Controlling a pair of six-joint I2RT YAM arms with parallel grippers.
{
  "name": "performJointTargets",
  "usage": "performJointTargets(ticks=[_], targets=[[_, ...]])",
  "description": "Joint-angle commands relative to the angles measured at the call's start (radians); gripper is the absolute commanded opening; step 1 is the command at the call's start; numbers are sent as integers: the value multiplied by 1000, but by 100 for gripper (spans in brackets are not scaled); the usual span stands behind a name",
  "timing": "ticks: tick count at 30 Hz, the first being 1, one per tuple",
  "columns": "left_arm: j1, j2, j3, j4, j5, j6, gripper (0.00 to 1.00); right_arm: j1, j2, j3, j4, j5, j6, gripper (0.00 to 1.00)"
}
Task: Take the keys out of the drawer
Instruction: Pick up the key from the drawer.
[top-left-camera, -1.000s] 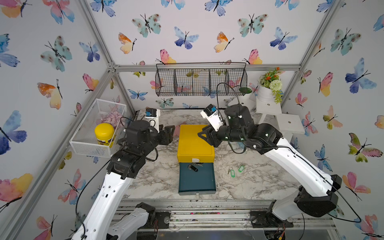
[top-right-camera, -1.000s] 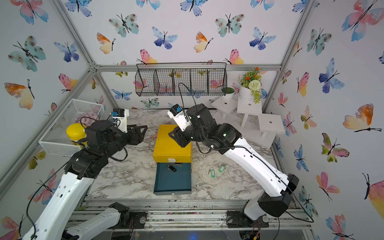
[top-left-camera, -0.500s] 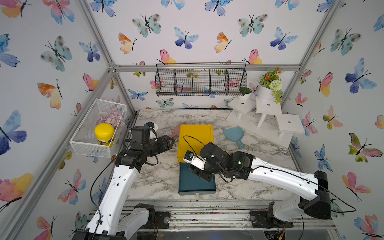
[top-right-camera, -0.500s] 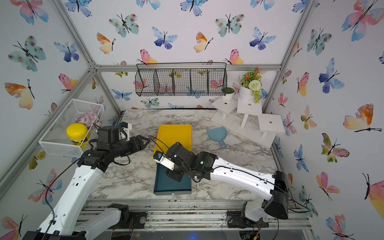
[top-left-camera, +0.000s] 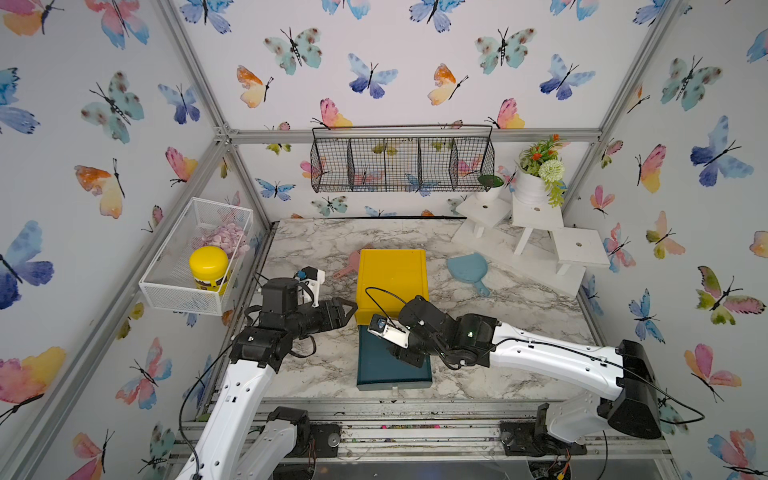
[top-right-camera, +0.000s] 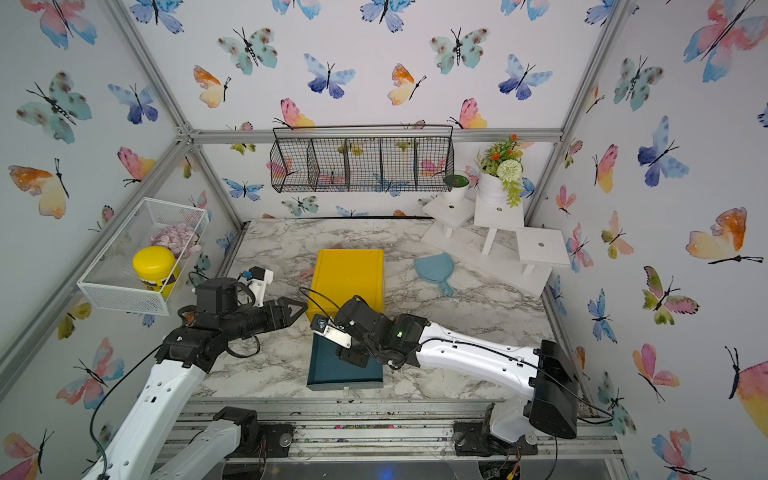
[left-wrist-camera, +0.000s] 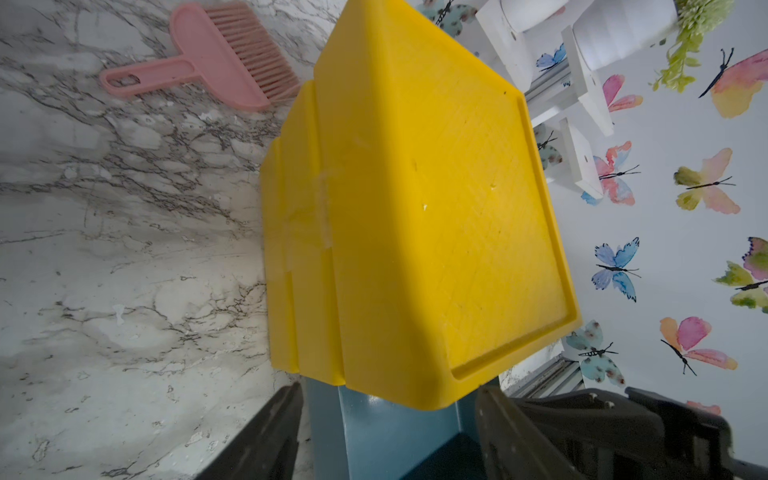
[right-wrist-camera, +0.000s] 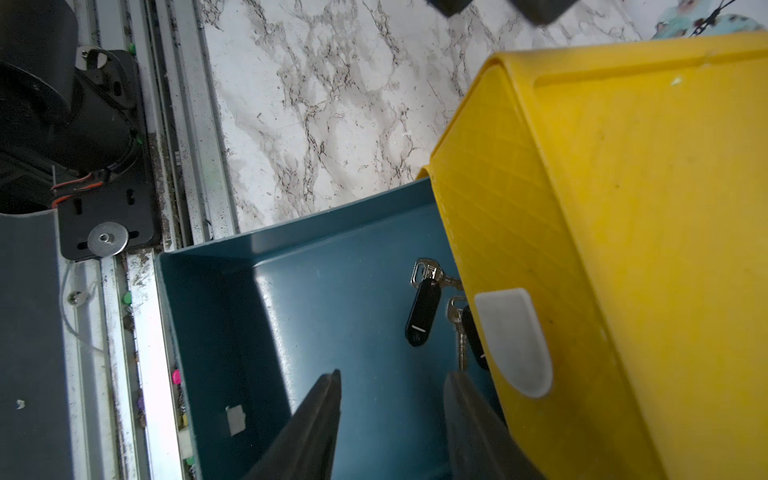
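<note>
The teal drawer (top-left-camera: 386, 374) stands pulled out of the yellow box (top-left-camera: 392, 278) toward the table's front. In the right wrist view, a silver key with a black tag (right-wrist-camera: 423, 318) lies on the drawer (right-wrist-camera: 332, 291) floor. A second key (right-wrist-camera: 458, 332) next to it is half hidden under the box front. My right gripper (right-wrist-camera: 392, 374) hangs open over the drawer, apart from the keys, nothing between its fingers. In both top views the right arm hides the keys. My left gripper (top-left-camera: 347, 308) is open beside the box's left front corner, holding nothing.
A pink brush (top-left-camera: 349, 264) lies left of the box and a blue dustpan (top-left-camera: 467, 270) to its right. White stands with a flower pot (top-left-camera: 536, 216) fill the back right corner. A white mesh basket with a yellow-lidded jar (top-left-camera: 208, 266) hangs on the left wall.
My right arm has swung down from above the yellow box to over the open drawer. My left arm has lowered toward the box's left front corner. Both grippers have opened wider.
</note>
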Motion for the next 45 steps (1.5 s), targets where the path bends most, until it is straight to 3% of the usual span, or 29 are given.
performJointTargets(ticks=[1,12,28,45], targets=[[-3,-37,-18,20,50,44,72,1,18,-8,56,20,-21,48],[-26,-82,-58,-20,80,107,73,2,47,-17,50,13,5,49],[-46,-136,-101,-111,-10,139,73,1,142,-38,121,37,-30,43],[-47,-141,-111,-99,-13,138,73,1,220,-85,208,211,0,35]])
